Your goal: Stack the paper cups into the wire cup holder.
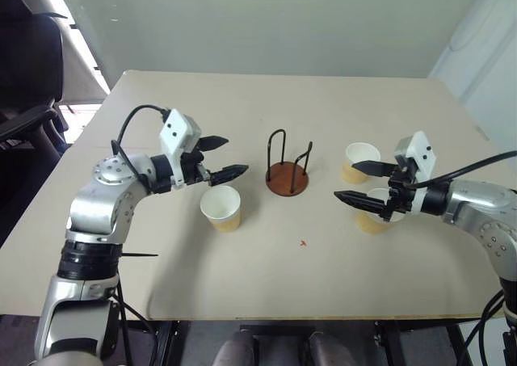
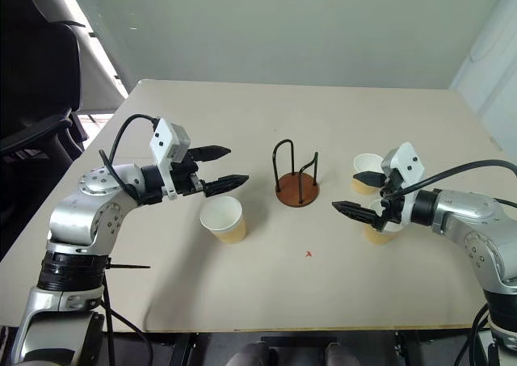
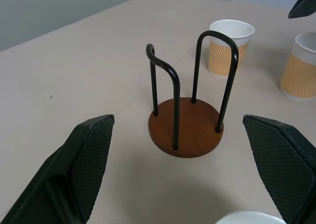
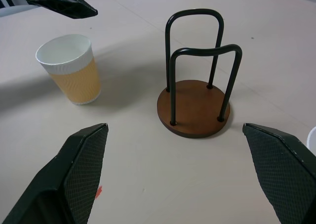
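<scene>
from the head views, the wire cup holder [image 1: 287, 172] stands empty at the middle of the beige table [image 1: 242, 285], its reddish-brown disc flat on the top and two black wire loops rising from it. one paper cup [image 1: 221, 208] stands upright just left and nearer than the holder. two more paper cups stand upright to the right: the far cup [image 1: 359, 161] and the near cup [image 1: 374, 216], close together. the left gripper [image 1: 223, 157] hangs above the table left of the holder, fingers spread apart, holding nothing. the right gripper [image 1: 362, 182] hangs over the two right cups, fingers likewise spread and empty, partly covering the near one.

the left wrist view looks across the holder [image 3: 186, 125] to the two right cups beyond it, showing their ribbed tan sides.

the right wrist view shows the holder [image 4: 194, 108] and the left cup [image 4: 70, 68] beyond, with a small red mark [image 4: 98, 191] on the table.
</scene>
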`<state>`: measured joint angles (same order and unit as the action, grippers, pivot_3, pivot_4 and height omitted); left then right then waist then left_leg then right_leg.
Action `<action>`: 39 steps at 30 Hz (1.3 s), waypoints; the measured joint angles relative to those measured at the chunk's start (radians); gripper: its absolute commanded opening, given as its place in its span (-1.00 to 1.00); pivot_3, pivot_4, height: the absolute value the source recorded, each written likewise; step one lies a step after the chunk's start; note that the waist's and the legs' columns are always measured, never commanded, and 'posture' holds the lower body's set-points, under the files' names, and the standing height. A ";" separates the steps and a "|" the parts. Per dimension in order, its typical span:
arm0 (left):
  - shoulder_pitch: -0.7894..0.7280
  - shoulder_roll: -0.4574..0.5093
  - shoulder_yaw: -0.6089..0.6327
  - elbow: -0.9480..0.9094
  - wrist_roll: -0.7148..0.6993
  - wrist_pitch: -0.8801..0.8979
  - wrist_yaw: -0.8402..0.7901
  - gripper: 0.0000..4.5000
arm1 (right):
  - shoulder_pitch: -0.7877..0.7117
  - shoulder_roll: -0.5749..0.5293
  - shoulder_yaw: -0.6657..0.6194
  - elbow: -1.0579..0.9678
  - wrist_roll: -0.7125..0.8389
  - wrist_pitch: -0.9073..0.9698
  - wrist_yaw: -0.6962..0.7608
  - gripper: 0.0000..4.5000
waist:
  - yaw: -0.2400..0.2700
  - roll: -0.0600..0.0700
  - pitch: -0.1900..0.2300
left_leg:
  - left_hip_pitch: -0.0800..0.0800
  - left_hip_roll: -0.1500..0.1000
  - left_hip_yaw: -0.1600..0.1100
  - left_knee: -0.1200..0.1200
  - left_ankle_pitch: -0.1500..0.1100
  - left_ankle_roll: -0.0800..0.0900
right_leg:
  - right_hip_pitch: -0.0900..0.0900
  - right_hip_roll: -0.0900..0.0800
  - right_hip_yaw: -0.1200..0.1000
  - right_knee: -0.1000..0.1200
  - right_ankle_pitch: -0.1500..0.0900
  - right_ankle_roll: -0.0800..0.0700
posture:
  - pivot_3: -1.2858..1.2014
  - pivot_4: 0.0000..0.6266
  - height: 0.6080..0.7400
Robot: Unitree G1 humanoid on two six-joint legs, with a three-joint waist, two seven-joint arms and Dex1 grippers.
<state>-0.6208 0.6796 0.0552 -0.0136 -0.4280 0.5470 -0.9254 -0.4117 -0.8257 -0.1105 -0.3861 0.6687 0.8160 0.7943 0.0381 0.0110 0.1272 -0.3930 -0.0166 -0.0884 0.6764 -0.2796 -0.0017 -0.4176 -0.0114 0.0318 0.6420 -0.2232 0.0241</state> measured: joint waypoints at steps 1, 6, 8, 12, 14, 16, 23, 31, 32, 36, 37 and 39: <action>0.002 -0.001 0.000 0.000 0.000 0.000 0.002 1.00 | 0.000 0.000 0.000 0.000 -0.002 0.000 0.001 0.99 | 0.000 0.000 0.000 | 0.000 0.000 0.000 0.000 0.000 0.000 | 0.000 0.000 0.000 0.000 0.000 0.000 | 0.03 -0.52 1.00; 0.009 -0.003 0.000 0.000 -0.001 0.002 0.010 1.00 | 0.000 -0.001 0.000 0.004 -0.006 -0.003 0.010 0.99 | 0.000 0.000 0.000 | 0.000 0.000 0.000 0.000 0.000 0.000 | 0.000 0.000 0.000 0.000 0.000 0.000 | 0.03 -0.52 1.00; 0.009 -0.003 0.000 0.000 -0.001 0.002 0.010 1.00 | 0.000 -0.002 0.000 0.004 -0.007 -0.003 0.012 0.99 | 0.000 0.000 0.000 | 0.000 0.000 0.000 0.000 0.000 0.000 | 0.000 0.000 0.000 0.000 0.000 0.000 | 0.03 -0.52 1.00; -0.006 -0.017 -0.001 0.007 0.001 0.001 0.015 1.00 | 0.000 -0.004 0.000 0.011 -0.008 -0.006 0.012 0.99 | 0.001 0.000 0.000 | 0.000 0.000 0.000 0.000 0.000 0.000 | 0.000 0.000 0.000 0.000 0.000 0.000 | 0.03 -0.52 1.00; -0.016 -0.031 -0.005 0.014 0.003 -0.003 0.020 1.00 | -0.001 -0.005 0.000 0.012 -0.011 -0.009 0.012 0.99 | 0.001 0.000 0.000 | 0.000 0.000 0.000 0.001 0.000 0.000 | 0.000 0.000 0.000 0.000 0.000 0.000 | 0.03 -0.52 1.00; -0.022 -0.045 -0.012 0.018 0.008 -0.006 0.032 1.00 | -0.002 -0.010 0.000 0.016 -0.013 -0.010 0.013 0.99 | 0.000 0.000 0.000 | 0.000 0.000 0.000 0.001 0.000 0.000 | 0.000 0.000 0.000 0.000 0.000 0.000 | 0.03 -0.52 1.00; -0.069 -0.095 -0.049 0.087 0.025 -0.007 0.031 1.00 | 0.009 -0.025 -0.021 0.006 -0.013 -0.010 0.012 0.99 | 0.007 0.000 0.000 | -0.001 0.000 0.000 0.002 0.000 0.000 | 0.001 0.000 0.000 0.000 0.000 0.000 | 0.03 -0.52 1.00; -0.163 -0.152 -0.131 0.223 0.095 -0.060 0.011 1.00 | 0.045 -0.031 -0.066 -0.025 -0.006 -0.004 -0.004 0.99 | 0.006 0.000 0.000 | -0.001 0.000 0.000 0.003 0.000 0.001 | 0.001 0.000 0.000 0.001 0.000 0.001 | 0.03 -0.52 1.00; -0.174 -0.161 -0.145 0.243 0.108 -0.069 0.008 1.00 | 0.047 -0.031 -0.069 -0.027 -0.006 -0.003 -0.007 0.99 | 0.006 0.000 0.000 | -0.001 0.000 0.000 0.003 0.000 0.001 | 0.001 0.000 0.000 0.001 0.000 0.001 | 0.03 -0.52 1.00; -0.199 -0.195 -0.177 0.300 0.140 -0.102 -0.006 1.00 | 0.052 -0.032 -0.073 -0.042 -0.006 -0.002 -0.012 0.99 | 0.005 0.000 0.000 | -0.001 0.000 0.000 0.004 0.000 0.001 | 0.001 0.000 0.000 0.001 0.000 0.001 | 0.03 -0.52 1.00; -0.204 -0.199 -0.179 0.310 0.147 -0.108 -0.005 1.00 | 0.053 -0.032 -0.074 -0.044 -0.005 -0.002 -0.014 0.99 | 0.005 0.000 0.000 | -0.001 0.000 0.000 0.004 0.000 0.001 | 0.001 0.000 0.000 0.001 0.000 0.001 | 0.03 -0.52 1.00; -0.220 -0.211 -0.179 0.337 0.156 -0.123 -0.005 1.00 | 0.055 -0.032 -0.077 -0.047 -0.005 -0.002 -0.018 0.99 | 0.005 0.000 0.000 | -0.002 0.000 0.000 0.004 0.000 0.001 | 0.001 0.000 0.000 0.001 0.000 0.001 | 0.03 -0.52 1.00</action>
<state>-0.8405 0.4687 -0.1234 0.3230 -0.2716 0.4237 -0.9301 -0.3566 -0.8576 -0.1874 -0.4326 0.6634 0.8144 0.7762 0.0431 0.0107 0.1273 -0.3947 -0.0167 -0.0885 0.6801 -0.2797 -0.0010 -0.4169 -0.0113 0.0315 0.6427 -0.2231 0.0254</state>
